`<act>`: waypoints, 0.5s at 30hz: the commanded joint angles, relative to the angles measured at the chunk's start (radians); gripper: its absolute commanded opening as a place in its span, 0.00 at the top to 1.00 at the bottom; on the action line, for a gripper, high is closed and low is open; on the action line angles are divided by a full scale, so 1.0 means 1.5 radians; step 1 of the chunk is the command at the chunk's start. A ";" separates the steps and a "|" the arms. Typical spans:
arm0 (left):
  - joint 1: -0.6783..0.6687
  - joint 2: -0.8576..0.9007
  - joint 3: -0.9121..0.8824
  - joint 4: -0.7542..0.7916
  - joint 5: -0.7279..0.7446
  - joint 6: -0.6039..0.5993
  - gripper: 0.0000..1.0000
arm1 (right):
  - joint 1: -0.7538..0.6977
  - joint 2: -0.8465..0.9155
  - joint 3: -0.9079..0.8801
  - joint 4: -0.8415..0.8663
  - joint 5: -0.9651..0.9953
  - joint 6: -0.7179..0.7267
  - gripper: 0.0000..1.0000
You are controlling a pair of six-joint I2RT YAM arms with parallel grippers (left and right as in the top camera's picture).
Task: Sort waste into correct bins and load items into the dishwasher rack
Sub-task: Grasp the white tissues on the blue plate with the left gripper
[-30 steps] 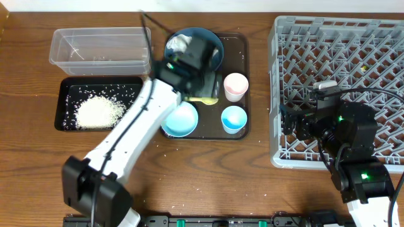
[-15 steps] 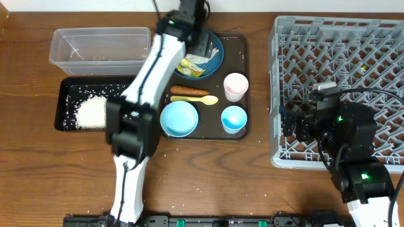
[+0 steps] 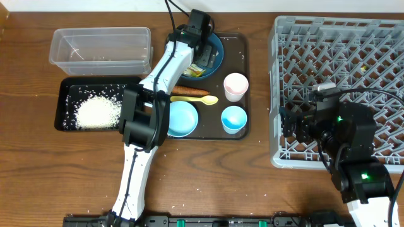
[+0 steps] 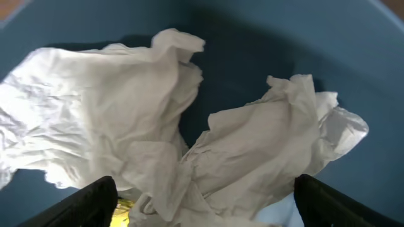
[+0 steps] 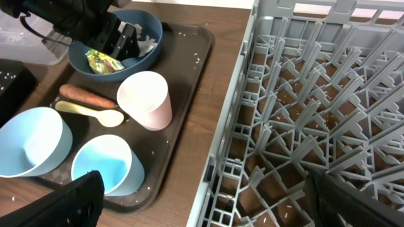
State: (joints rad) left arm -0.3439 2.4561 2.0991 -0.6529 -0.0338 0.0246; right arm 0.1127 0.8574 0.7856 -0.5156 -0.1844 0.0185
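- Overhead: The left arm (image 3: pixel 169 66) reaches across the brown tray (image 3: pixel 243 82), and its end hangs over the dark blue plate (image 3: pixel 216 53). It covers most of the tissue (image 4: pixel 158 139), while the wrapper (image 3: pixel 192 68) shows on the plate just beside the arm's end. The rice (image 3: pixel 98 112) lies heaped in the black tray (image 3: pixel 60 94). The clear tub (image 3: pixel 101 47) next to it holds only stray grains. Half a second ago the arm's end stood at the plate's far rim with the tissue in plain sight. It has since come in over the plate. The right arm, cups, bowl, spoon and carrot have not shifted.
- Left wrist: The left fingers (image 4: pixel 95 205) are spread wide and grip nothing. The tissue sits between them and just beyond their tips, resting on the plate. The step in hand looks like picking up the tissue. The next move probably calls for sinking a little, closing on the bunched middle and leaving the wrapper behind. The tissue would then go to a bin, likely the clear tub, since the rice already fills the other.
- Right wrist: The right fingers (image 5: pixel 82 202) are also wide and empty, poised at the edge of the rack (image 5: pixel 303 94). Ahead and to their left on the brown tray stand the pink cup (image 5: pixel 148 98), the small blue cup (image 5: pixel 104 167) and the bowl (image 5: pixel 28 142). The spoon (image 5: pixel 91 112) and carrot (image 5: pixel 88 96) lie there too. Nothing is loaded in the rack yet.
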 commanded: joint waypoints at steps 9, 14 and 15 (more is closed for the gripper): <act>0.001 0.038 0.021 0.002 -0.021 0.011 0.71 | 0.006 -0.001 0.010 -0.001 -0.005 0.007 0.01; 0.001 0.019 0.027 -0.023 -0.020 -0.004 0.94 | 0.006 -0.001 0.010 -0.001 -0.005 0.007 0.01; 0.002 0.008 0.033 -0.034 -0.021 -0.013 0.94 | 0.006 -0.001 0.010 -0.001 -0.005 0.007 0.01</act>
State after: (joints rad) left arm -0.3439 2.4920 2.1132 -0.6788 -0.0559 0.0277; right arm 0.1127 0.8574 0.7856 -0.5156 -0.1844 0.0185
